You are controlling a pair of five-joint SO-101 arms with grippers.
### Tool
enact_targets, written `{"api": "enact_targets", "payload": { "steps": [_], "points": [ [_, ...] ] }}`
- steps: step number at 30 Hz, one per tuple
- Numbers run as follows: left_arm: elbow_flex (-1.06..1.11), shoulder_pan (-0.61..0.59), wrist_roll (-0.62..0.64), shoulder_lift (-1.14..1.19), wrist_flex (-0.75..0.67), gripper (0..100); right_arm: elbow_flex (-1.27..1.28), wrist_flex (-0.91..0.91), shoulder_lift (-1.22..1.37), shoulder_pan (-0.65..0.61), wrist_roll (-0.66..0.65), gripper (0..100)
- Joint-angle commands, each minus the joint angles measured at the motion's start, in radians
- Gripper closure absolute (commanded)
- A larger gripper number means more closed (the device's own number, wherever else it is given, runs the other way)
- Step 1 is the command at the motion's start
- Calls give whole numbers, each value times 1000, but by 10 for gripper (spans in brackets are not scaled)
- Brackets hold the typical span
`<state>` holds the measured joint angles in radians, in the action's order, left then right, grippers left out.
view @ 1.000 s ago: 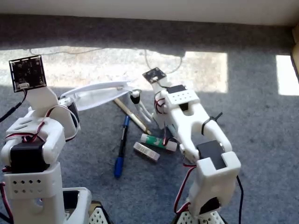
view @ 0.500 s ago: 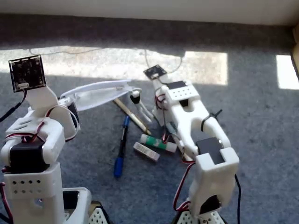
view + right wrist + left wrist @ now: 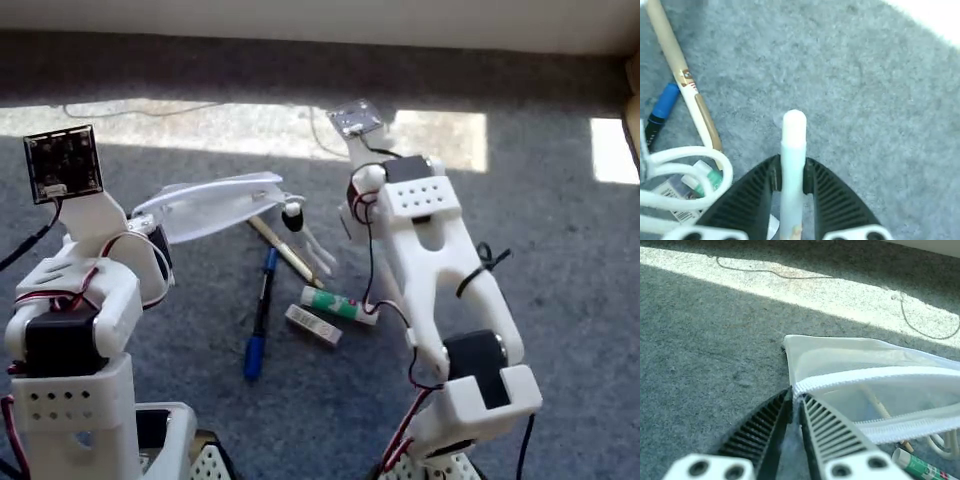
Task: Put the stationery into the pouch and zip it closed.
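Observation:
A white mesh pouch (image 3: 215,205) hangs open above the carpet, and my left gripper (image 3: 794,396) is shut on the corner of its zipper edge (image 3: 880,375). In the right wrist view my right gripper (image 3: 792,170) is shut on a white pen (image 3: 793,130), held above the carpet. On the carpet under the right arm (image 3: 420,230) lie a wooden pencil (image 3: 283,248), a blue pen (image 3: 260,315), a green glue stick (image 3: 340,304) and a small white eraser (image 3: 313,324), and white cord loops hang from the pouch's end. The pouch mouth faces these items.
A thin cable (image 3: 330,140) runs over the sunlit strip of carpet at the back. The left arm's base (image 3: 70,400) and the right arm's base (image 3: 470,400) stand at the near edge. Grey carpet stretches to the right.
The right arm has risen, carrying the white pen. The left arm and the pouch have shifted only slightly.

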<state>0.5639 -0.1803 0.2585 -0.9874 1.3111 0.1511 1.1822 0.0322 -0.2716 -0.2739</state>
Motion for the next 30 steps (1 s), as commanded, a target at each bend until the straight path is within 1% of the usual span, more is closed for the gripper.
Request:
{"api": "enact_targets", "payload": {
  "steps": [1, 6, 10, 14, 18, 21, 30],
  "points": [
    [-2, -12, 11, 19, -6, 993, 15, 12, -156, 13, 12, 993],
    [-10, -12, 12, 19, -6, 993, 62, 12, -309, 10, 23, 993],
    [-24, -12, 25, 19, -6, 993, 68, 12, -437, 10, 133, 993],
    [-22, -12, 46, 19, -26, 993, 65, 10, -549, -5, 199, 993],
    [-19, -12, 49, 19, -43, 993, 62, 4, -639, -62, 261, 993],
    [-24, -12, 74, 19, -43, 993, 61, 4, -682, -114, 292, 993],
    [-24, -12, 77, 21, -57, 993, 59, -133, -794, -283, 295, 993]
  ]
}}
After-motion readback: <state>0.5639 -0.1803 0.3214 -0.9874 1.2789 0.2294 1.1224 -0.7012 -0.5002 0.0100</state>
